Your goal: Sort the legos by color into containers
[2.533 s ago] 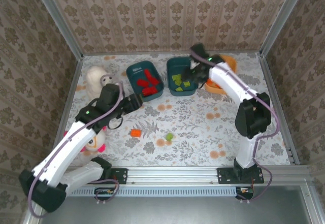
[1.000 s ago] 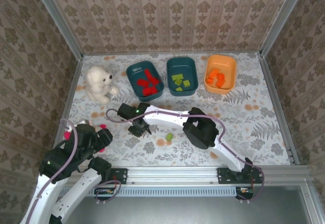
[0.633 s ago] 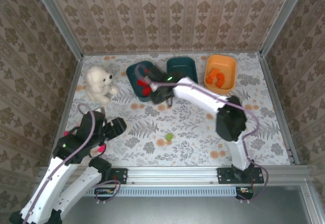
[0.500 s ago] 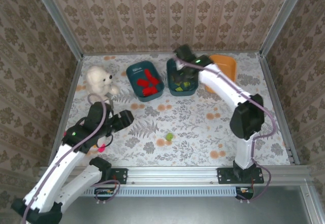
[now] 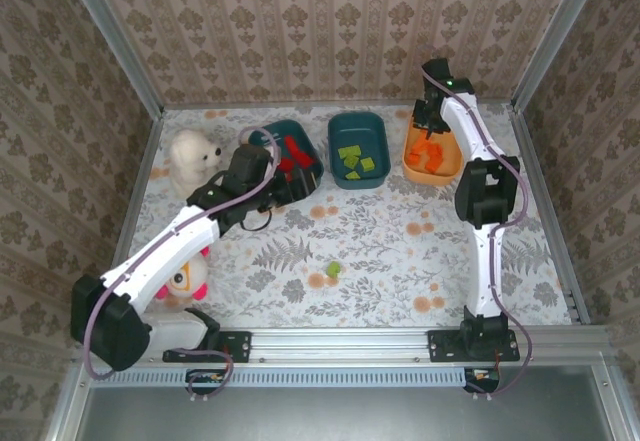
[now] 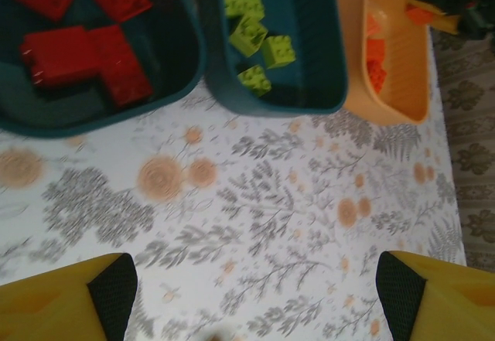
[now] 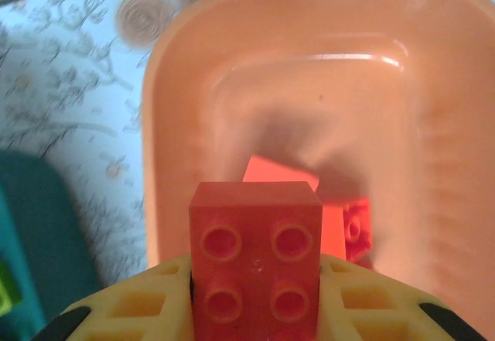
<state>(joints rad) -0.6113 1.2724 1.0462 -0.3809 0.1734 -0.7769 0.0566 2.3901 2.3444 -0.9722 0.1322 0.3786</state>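
Right claw [image 5: 432, 111] clamps an orange brick [image 7: 255, 260] above the orange bin [image 7: 158, 140]. Left claw [image 6: 255, 291] gapes empty over the worktop [image 6: 255, 202], near the middle teal bin [image 6: 271, 106]; one green brick [image 5: 334, 270] lies loose on the worktop.

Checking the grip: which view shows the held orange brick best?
Right wrist: the orange brick sits close up, studs clear, in the right end effector over the orange bin. Top and left wrist views leave it too small to judge.

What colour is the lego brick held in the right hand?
The lego brick is orange, deeper than the orange bin below it. The right wrist view shows it best.
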